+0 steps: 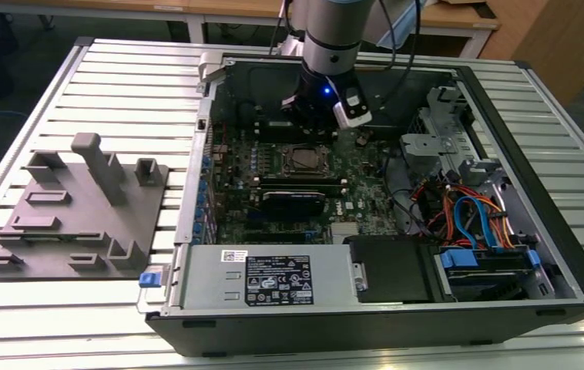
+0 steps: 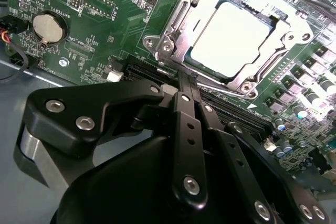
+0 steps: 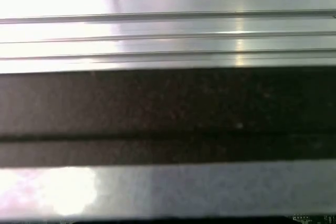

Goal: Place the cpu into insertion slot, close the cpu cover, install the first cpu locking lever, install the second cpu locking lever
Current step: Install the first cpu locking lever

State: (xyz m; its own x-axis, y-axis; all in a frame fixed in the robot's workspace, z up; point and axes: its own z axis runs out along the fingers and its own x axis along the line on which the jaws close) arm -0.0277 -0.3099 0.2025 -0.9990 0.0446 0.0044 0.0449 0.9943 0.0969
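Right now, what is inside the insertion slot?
The cpu sits in the insertion slot, its silver top showing through the window of the cpu cover. The frame overlaps its edges; the slot's contacts underneath are covered.

1 arm [image 1: 330, 38] — upright, wrist pointing down | tool [image 2: 185, 81] — fingers [image 2: 181, 109] pressed together

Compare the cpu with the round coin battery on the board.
The cpu is square; the battery is round. The cpu looks clearly larger than the battery. The cpu sits framed by the silver metal cover, while the battery sits in a black holder. Both are flat, silver-topped and lie on the green board.
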